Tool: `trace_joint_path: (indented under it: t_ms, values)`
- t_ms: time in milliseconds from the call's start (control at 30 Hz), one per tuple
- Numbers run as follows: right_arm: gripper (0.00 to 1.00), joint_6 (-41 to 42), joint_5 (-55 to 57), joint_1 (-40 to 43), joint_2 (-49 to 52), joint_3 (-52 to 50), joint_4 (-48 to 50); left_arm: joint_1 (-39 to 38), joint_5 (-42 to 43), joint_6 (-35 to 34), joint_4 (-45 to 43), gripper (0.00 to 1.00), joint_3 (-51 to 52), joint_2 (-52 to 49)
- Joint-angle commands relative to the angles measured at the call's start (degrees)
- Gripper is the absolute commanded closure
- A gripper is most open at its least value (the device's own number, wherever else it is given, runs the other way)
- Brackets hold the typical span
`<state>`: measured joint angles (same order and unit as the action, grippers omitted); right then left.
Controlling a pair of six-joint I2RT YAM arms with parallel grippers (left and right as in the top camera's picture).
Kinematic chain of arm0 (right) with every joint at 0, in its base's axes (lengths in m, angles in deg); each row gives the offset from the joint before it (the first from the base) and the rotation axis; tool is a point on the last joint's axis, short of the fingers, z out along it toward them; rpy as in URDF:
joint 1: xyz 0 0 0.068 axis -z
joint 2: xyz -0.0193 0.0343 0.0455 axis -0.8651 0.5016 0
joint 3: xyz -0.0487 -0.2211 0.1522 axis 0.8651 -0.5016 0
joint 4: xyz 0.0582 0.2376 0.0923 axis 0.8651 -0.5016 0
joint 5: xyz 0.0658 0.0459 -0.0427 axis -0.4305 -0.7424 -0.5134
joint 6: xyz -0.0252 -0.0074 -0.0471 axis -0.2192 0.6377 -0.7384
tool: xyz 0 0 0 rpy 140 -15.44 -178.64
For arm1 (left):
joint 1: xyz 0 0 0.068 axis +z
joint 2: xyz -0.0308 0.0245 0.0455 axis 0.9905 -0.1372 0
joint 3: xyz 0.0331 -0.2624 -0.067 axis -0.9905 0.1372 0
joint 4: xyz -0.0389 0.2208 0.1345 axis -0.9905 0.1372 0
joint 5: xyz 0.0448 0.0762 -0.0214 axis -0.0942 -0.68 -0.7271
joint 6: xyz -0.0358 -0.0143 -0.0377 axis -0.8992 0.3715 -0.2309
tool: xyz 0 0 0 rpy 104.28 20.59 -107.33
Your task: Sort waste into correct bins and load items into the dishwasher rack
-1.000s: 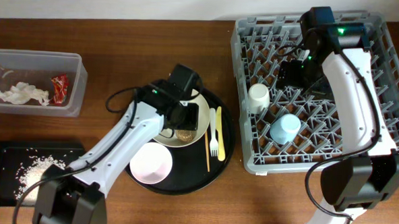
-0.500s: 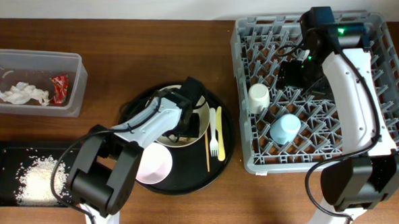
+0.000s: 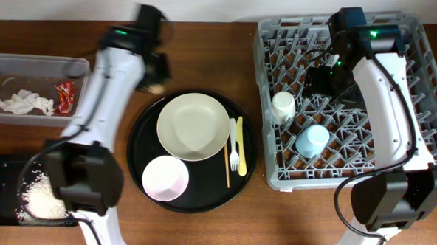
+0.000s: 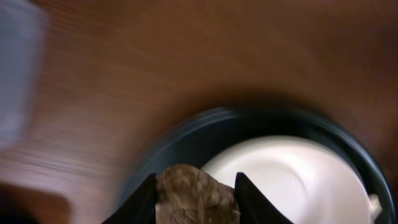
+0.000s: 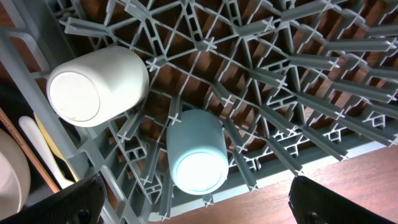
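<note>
Left claw: I am clenching the small brown food lump between my fingers, hovering over the wooden table just outside the round black tray, between it and the clear plastic tub. The view here is blurring. The cream plate is lying bare on that tray, near the pink bowl. Right claw: I am gaping wide, gripping nothing, above the grey dishwasher rack, where the white cup and light blue cup are sitting among the pegs.
</note>
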<state>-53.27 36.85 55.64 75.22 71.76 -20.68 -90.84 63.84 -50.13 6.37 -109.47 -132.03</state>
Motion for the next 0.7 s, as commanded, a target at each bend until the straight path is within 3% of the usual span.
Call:
trace_joint_path:
  t_ms: [0,100,200,400,667]
  values:
    - [0.02,0.8,0.9,0.2,-1.6,0.9,-0.2,12.7,-1.2,0.2,0.2,1.0,-2.3,0.3]
    - [0.02,0.8,0.9,0.2,-1.6,0.9,-0.2,25.3,-1.3,0.1,-3.5,1.0,-2.3,0.3]
    - [0.01,0.8,0.9,0.2,-1.6,0.9,-0.2,31.6,-1.3,0.1,-7.7,0.99,-2.1,-0.7]
    - [0.02,0.8,0.9,0.2,-1.6,0.9,-0.2,33.2,-1.3,0.1,-9.1,1.0,-2.1,-8.3]
    - [0.02,0.8,0.9,0.2,-1.6,0.9,-0.2,32.2,1.7,0.1,-5.5,0.99,-1.9,-8.5]
